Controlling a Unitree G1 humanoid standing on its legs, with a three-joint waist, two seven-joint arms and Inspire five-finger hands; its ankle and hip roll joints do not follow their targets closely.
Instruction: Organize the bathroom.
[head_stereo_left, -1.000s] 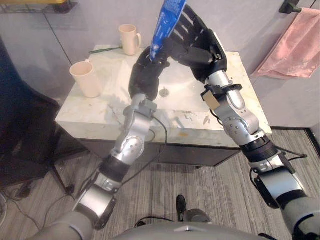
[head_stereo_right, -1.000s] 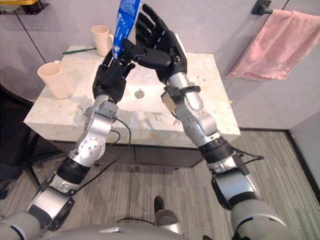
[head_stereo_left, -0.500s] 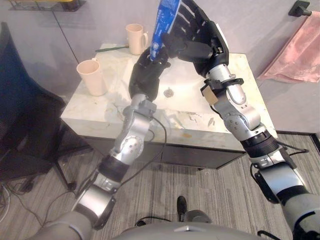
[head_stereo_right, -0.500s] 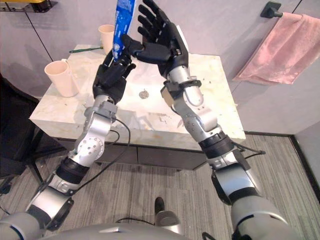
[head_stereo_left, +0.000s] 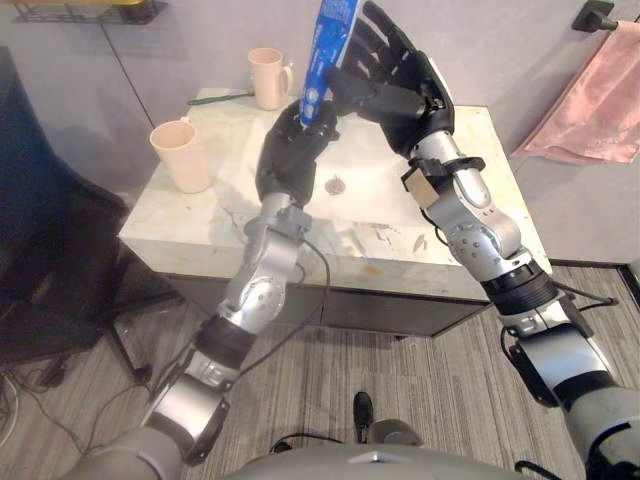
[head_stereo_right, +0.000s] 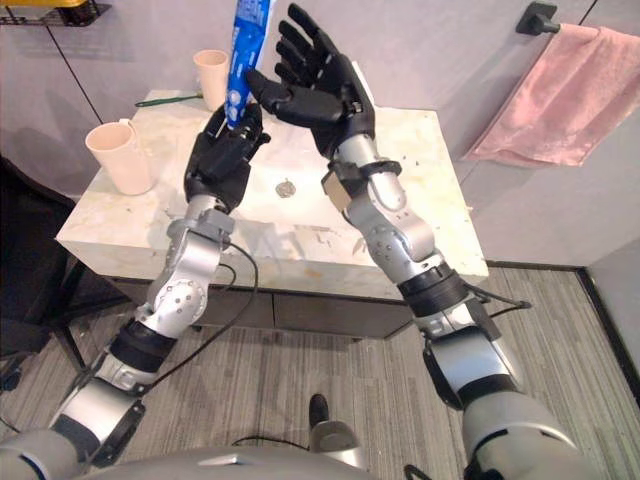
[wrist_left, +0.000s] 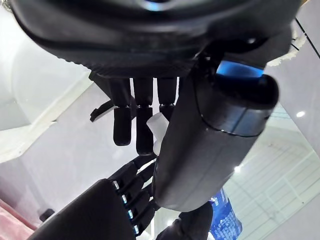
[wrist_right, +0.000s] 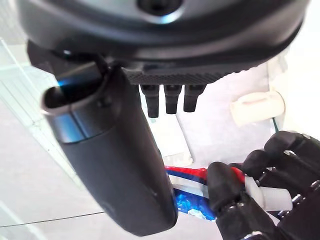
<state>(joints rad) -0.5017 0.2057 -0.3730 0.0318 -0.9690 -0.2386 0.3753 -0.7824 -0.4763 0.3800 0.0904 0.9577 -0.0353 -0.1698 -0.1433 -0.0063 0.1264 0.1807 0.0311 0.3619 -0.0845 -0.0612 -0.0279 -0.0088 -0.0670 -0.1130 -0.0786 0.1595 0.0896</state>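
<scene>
A blue toothpaste tube (head_stereo_left: 328, 45) stands upright, cap end down, in my left hand (head_stereo_left: 290, 155), which is shut on its lower end above the marble vanity top (head_stereo_left: 400, 235). My right hand (head_stereo_left: 395, 75) is raised just to the right of the tube, open with fingers spread and its thumb reaching toward the tube; I cannot tell if it touches. In the right wrist view the tube (wrist_right: 192, 202) and its white cap (wrist_right: 267, 197) show in the left hand's fingers (wrist_right: 235, 200).
Two beige cups stand on the vanity, one near the left edge (head_stereo_left: 180, 155) and one at the back (head_stereo_left: 266, 77), with a green toothbrush (head_stereo_left: 215, 98) beside the far one. A pink towel (head_stereo_left: 590, 100) hangs at the right. A dark chair (head_stereo_left: 50, 230) stands left.
The camera has shifted a little. Both hands keep nearly the same pose, with the tube upright in the left hand and the right hand open beside it.
</scene>
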